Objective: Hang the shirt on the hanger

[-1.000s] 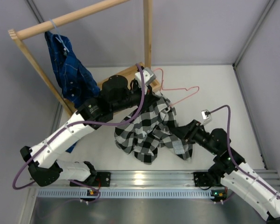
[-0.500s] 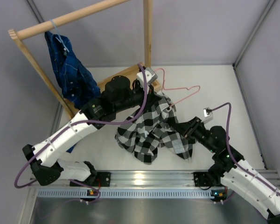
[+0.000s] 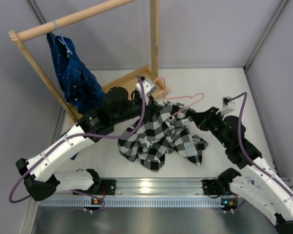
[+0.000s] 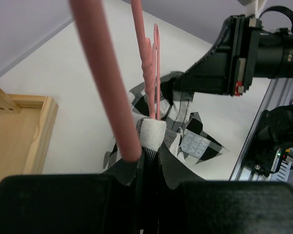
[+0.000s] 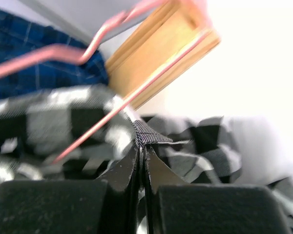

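Note:
The black-and-white checked shirt [image 3: 158, 136] hangs bunched from my grippers over the white table. The pink wire hanger [image 3: 188, 96] is tilted over its upper edge. My left gripper [image 3: 155, 99] is shut at the hanger's neck [image 4: 149, 73], with a white fold of the shirt [image 4: 152, 132] pinched between the fingers too. The hook's thick wire [image 4: 100, 73] passes close to the left wrist camera. My right gripper [image 3: 194, 118] is shut on a fold of the shirt [image 5: 149, 134] at its right side, with the hanger's wire [image 5: 132, 97] just beyond the gripper's tips [image 5: 141, 146].
A wooden rack [image 3: 73, 19] stands at the back left, its base [image 3: 132, 78] beside my left wrist. A dark blue plaid shirt [image 3: 71, 73] hangs from it on a pale hanger [image 3: 58, 29]. A metal rail [image 3: 151, 187] runs along the near edge. Grey walls close in both sides.
My right gripper has moved up and toward the back and shut on the shirt. My left gripper has shifted slightly left with the hanger.

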### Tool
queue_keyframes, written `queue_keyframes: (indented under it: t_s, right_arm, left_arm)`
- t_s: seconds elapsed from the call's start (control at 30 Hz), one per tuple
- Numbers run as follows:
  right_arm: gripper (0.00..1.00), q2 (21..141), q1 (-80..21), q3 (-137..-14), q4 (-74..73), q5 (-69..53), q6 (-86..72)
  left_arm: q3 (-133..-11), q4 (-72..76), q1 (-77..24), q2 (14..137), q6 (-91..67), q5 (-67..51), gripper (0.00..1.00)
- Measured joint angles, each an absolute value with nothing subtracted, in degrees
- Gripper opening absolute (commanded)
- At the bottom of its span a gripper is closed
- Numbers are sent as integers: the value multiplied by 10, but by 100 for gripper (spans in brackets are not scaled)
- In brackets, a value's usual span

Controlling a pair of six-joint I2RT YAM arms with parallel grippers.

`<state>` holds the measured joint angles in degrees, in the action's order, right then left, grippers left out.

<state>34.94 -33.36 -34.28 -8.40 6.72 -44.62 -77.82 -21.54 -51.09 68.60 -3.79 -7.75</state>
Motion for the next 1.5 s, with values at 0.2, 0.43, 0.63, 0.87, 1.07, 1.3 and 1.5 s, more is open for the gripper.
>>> queue_keyframes:
  t_s: [0.2, 0.43, 0.63, 0.87, 1.07, 1.3, 1.5]
  right_arm:
    - [0, 400, -232, -398, -113, -4, -395]
    - [0, 443, -154, -423, -123, -120, -373]
    - [0, 493, -117, -453, -151, -184, -346]
    - [0, 560, -119, -544, -195, -200, -290]
    - [0, 603, -167, -638, -244, -142, -225]
    - [0, 540, -189, -639, -233, -143, -251]
    - [0, 414, -265, -545, -115, -145, -340]
  left_arm:
    - [-729, -216, -511, 610, -37, -69, 0]
    - [-652, -222, -513, 551, -49, -70, 0]
    - [-604, -226, -513, 522, -59, -62, 0]
    - [-597, -258, -513, 509, -58, -62, 0]
    - [-626, -288, -536, 538, -45, -56, 0]
    - [-771, -351, -545, 617, -71, 72, 0]
    - [-988, -348, -495, 757, -98, 81, 0]
